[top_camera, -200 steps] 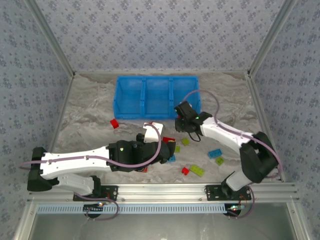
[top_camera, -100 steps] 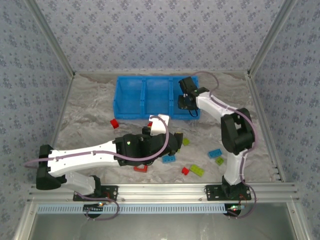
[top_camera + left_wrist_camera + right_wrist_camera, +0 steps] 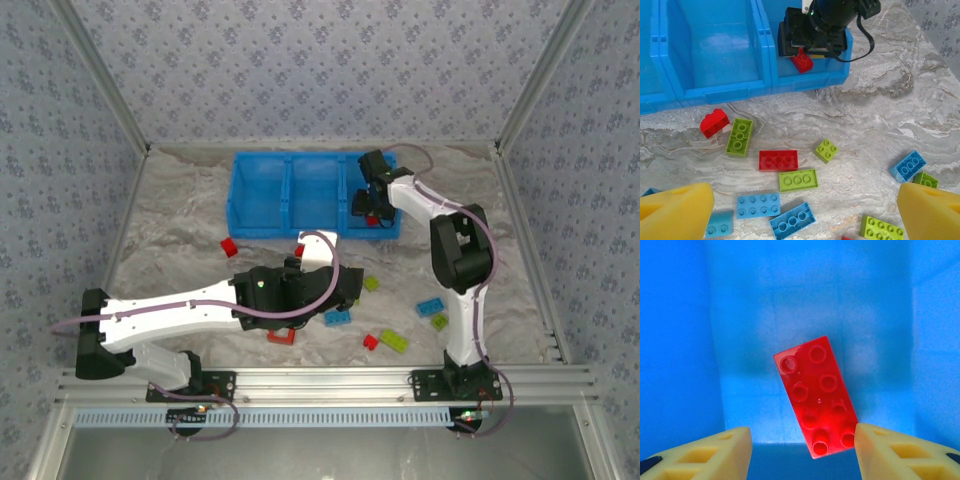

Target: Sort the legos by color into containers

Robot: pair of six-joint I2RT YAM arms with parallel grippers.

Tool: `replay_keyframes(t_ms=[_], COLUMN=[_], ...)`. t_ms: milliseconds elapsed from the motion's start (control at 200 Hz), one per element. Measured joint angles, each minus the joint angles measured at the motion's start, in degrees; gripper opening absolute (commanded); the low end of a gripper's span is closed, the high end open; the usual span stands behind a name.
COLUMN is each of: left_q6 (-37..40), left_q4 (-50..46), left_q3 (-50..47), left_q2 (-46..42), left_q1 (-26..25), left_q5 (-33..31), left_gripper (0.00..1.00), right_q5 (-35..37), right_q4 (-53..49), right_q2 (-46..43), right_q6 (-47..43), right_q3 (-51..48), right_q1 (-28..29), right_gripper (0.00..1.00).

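The blue bin (image 3: pixel 290 228) stands at the back with three compartments. My right gripper (image 3: pixel 372 205) hangs over its right compartment, also in the left wrist view (image 3: pixel 812 42). In the right wrist view this gripper (image 3: pixel 802 445) is open, and a red eight-stud brick (image 3: pixel 817 395) sits just past its fingertips against the bin's blue inside (image 3: pixel 680 340), its corner by the right finger. My left gripper (image 3: pixel 800 210) is open high over loose legos: a red brick (image 3: pixel 778 160), a green brick (image 3: pixel 798 180), and two blue bricks (image 3: pixel 758 205) (image 3: pixel 793 220).
More bricks lie on the marble table: a red one (image 3: pixel 230 247) behind the left arm, a blue one (image 3: pixel 431 307) and green ones (image 3: pixel 393 341) (image 3: pixel 439 321) at the right. Metal frame posts and patterned walls close in the sides.
My right arm swung from the table's middle up to the bin's right compartment, and the red brick now sits free of its fingers. My left gripper crept a little to the right.
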Motion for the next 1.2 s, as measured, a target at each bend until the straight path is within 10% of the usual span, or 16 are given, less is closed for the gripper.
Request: replay_keyframes(t_ms=[340,665,1199], left_q6=[0.52,5.97,12.85], left_q4=[-0.66,4.57,8.2], left_q3=[-9.27,-16.44,-1.77], left_q2=[-3.85,-0.59,26.14], left_q1=[12.94,24.46,28.89], left_q5=[10.01,21.05,27.78], left_gripper=[0.91,0.88,0.81], right_q5=[2.27,-0.44,0.76], right_q4=[4.2,15.13,17.0], right_q2=[-34.6,-78.25,-86.99], right_q6=[-0.26,-2.43,-2.21], right_q3=[-11.19,-48.37,-60.7], right_q1=[1.73,20.74,32.57], right_gripper=[0.59,0.69,0.7])
